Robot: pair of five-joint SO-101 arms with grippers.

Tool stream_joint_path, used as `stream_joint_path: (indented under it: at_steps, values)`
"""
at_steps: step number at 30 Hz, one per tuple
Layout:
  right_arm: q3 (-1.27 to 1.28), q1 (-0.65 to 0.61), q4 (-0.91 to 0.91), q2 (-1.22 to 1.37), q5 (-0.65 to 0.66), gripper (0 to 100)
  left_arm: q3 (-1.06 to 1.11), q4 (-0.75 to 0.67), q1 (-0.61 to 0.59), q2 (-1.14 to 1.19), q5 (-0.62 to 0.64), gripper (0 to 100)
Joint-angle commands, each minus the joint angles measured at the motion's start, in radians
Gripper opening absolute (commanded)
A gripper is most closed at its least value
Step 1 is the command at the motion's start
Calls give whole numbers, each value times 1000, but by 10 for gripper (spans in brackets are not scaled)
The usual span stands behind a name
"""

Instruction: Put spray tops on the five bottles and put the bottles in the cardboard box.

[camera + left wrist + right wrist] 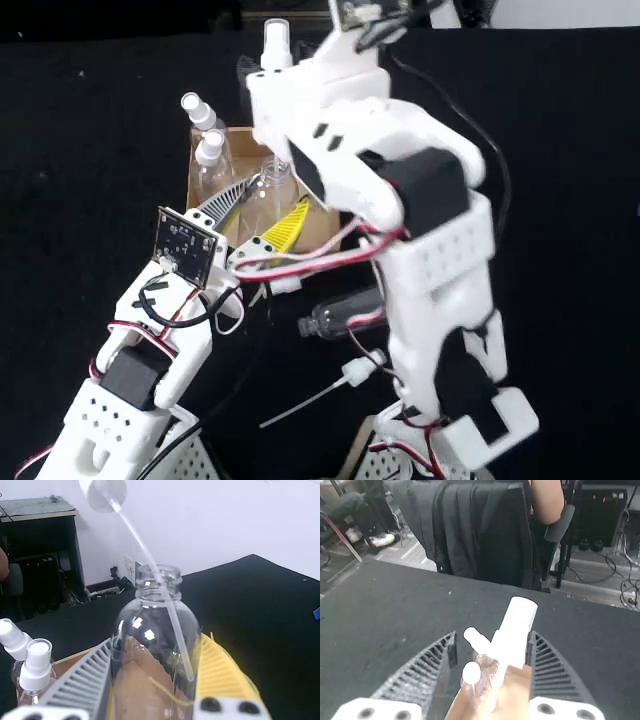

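Clear bottle (150,630) over the cardboard box (238,140): I'm pinching it with the left gripper (157,644), the right gripper (492,639) open around a spray top (517,625) above.

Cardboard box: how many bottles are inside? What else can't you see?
High view: the brown cardboard box is partly behind the right arm, so its bottle count is uncertain.
High view: the clear plastic bottle lying flat has its base behind that arm.
Left wrist view: the white spray top is cut off by the picture's edge.

clear bottle (142,645), white spray top (517,627), black table (80,120)
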Motion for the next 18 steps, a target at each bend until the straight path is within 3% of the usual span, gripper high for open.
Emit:
stream_joint_path:
  at_steps: [1,18]
  values:
    - [-15,18,-52,36,-6,195,-22,3,13,-14,-5,31]
    - [-13,61,-74,70,-5,194,-22,3,13,-14,-5,31]
